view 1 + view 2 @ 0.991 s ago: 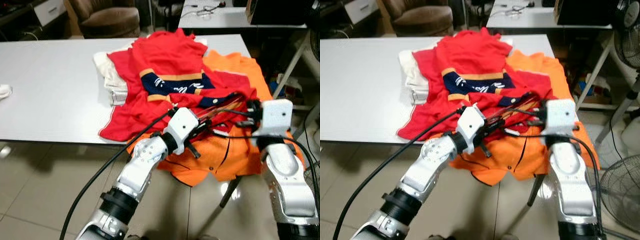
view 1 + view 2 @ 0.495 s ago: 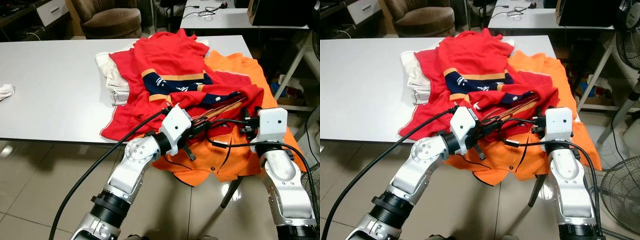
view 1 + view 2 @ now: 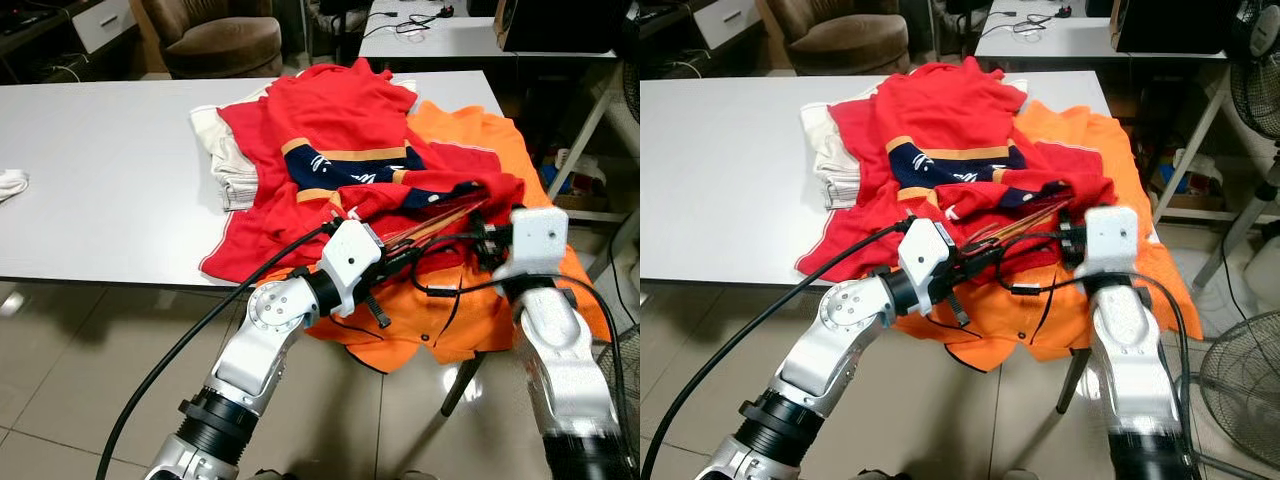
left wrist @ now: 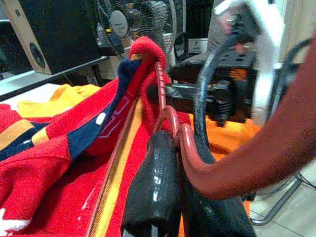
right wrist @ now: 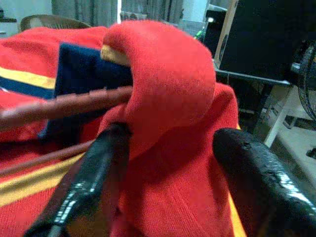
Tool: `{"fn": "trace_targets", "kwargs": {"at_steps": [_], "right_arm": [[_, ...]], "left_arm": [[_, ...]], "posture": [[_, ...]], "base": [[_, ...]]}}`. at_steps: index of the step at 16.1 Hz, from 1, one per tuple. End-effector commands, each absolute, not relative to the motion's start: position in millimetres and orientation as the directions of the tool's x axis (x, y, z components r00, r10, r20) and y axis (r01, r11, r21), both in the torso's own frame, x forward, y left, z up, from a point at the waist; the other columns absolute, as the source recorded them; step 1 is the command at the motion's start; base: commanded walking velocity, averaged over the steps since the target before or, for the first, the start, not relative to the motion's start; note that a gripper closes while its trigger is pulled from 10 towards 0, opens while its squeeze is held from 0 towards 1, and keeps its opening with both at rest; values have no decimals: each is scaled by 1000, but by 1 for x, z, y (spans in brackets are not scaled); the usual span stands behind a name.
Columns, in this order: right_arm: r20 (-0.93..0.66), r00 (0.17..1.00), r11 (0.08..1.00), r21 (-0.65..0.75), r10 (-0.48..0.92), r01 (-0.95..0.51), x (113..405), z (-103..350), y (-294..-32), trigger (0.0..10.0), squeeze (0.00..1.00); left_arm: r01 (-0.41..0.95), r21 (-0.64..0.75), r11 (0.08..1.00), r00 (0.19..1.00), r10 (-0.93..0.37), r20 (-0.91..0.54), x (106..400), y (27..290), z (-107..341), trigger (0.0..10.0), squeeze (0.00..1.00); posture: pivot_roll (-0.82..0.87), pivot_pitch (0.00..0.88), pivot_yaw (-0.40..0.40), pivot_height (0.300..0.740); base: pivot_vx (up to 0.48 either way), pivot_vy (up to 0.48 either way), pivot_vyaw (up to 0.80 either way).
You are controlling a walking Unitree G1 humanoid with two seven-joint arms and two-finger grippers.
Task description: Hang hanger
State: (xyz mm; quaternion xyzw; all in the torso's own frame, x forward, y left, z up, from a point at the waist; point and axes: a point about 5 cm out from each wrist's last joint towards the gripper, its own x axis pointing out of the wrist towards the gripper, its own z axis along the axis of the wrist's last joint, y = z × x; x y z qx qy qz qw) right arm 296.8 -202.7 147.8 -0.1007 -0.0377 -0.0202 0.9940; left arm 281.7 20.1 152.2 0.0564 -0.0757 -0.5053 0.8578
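In the left eye view both arms reach forward over the surface edge, the left wrist view shows the left end effector clamped on the red hanger, and the right wrist view shows the right end effector spread around the red shirt fold.

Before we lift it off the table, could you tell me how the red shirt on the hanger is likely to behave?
The red shirt will probably be floppy: it lies crumpled over the orange garment and bunches between the right pincer fingers. It may drag its neighbours. The hanger, held in the left pincer, looks stiff and thin, so cloth could slide off.
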Motion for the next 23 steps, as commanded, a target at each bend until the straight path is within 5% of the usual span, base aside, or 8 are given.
{"fn": "trace_targets", "kwargs": {"at_steps": [1, 7, 8, 9, 23], "right_arm": [[88, 996, 981, -190, -16, 33, 303, 152, -198, 10000, 0], [37, 998, 999, 7, -46, 45, 320, 152, -203, 9961, 0], [32, 999, 999, 25, -43, 42, 321, 151, -202, 2824, 0], [24, 999, 998, 52, -34, 33, 322, 151, -201, 0, 0], [27, 994, 991, 88, 102, -104, 300, 156, -165, 0, 0]], "left_arm": [[873, 174, 455, 448, -890, 77, 279, 16, 155, 10000, 0], [873, 180, 453, 447, -891, 77, 279, 15, 156, 10000, 0], [873, 180, 453, 447, -891, 77, 279, 15, 156, 10000, 0], [873, 180, 453, 446, -892, 76, 279, 15, 156, 10000, 0], [862, 178, 475, 471, -880, 67, 281, 15, 155, 10000, 0]], "posture": [[-279, 45, 104, 740], [-272, 48, 103, 740], [-271, 48, 103, 740], [-270, 49, 103, 740], [-270, 54, 93, 740]], "base": [[0, 0, 0], [0, 0, 0], [0, 0, 0], [0, 0, 0], [0, 0, 0]]}}
